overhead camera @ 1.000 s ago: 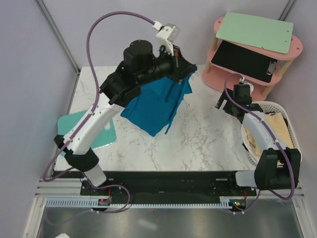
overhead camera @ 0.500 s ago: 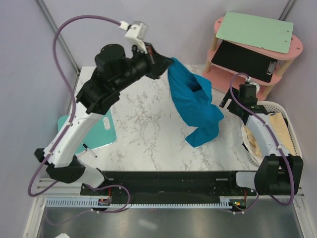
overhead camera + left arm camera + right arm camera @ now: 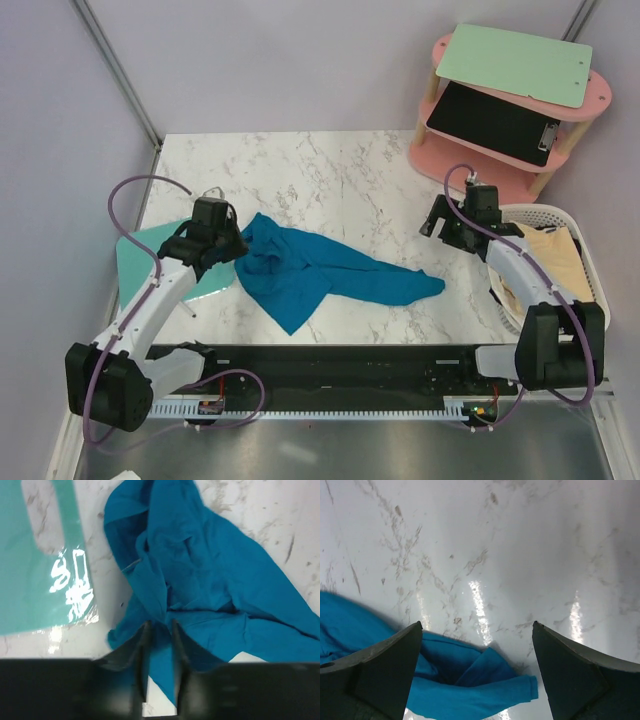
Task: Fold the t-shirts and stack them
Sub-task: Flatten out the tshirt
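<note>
Your left claw [image 3: 159, 626] has flung the teal t-shirt [image 3: 300, 275] down rumpled on the surface [image 3: 350, 190]; its jaws are barely parted, grip unclear. Your right claw [image 3: 476, 627] is spread and empty, so flatten next.

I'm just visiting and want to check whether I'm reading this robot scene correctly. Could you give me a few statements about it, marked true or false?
1. The blue t-shirt lies neatly folded on the table. False: it lies crumpled and stretched out across the marble.
2. The right hand is wide open and holds nothing. True.
3. The left hand has blue cloth between its fingers. True.
4. The white basket is empty. False: cream cloth lies in it.
</note>
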`<state>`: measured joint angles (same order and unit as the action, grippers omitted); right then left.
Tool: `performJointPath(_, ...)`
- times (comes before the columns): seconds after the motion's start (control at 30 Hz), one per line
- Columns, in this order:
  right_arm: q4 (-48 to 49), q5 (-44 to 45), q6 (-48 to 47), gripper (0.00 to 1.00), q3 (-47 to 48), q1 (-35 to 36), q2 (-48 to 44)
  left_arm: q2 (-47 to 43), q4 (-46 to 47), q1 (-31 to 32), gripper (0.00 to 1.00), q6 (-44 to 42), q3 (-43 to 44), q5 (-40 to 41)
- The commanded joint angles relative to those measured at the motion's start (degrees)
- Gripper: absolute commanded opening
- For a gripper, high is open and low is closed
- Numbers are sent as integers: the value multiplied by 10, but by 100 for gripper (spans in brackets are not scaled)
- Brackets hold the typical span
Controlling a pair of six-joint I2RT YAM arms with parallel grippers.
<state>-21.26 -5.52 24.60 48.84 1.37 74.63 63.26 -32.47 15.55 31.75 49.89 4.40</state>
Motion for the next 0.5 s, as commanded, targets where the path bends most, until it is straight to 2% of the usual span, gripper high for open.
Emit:
performJointPath(0.0, 37, -25, -5, 98, -8, 55, 17, -20, -17, -11, 51, 53, 18, 54)
performJointPath(0.03, 39, -23, -4, 98, -7, 75, 23, -22, -19, -12, 73, 53, 24, 55)
performJointPath(0.1, 41, -14, -3, 98, -2, 90, 32, -24, -12, -6, 82, 44, 46, 34)
performJointPath(0.2, 50, -14, 4, 98, 1, 107, 54, -14, 15, 17, 85, 17, 68, 3)
performJointPath(0.3, 58, -16, 11, 98, 6, 115, 75, 20, 42, 39, 82, -4, 72, -34)
performJointPath(0.47, 70, -20, 16, 98, 5, 119, 101, 119, 59, 70, 81, -20, 73, -42)
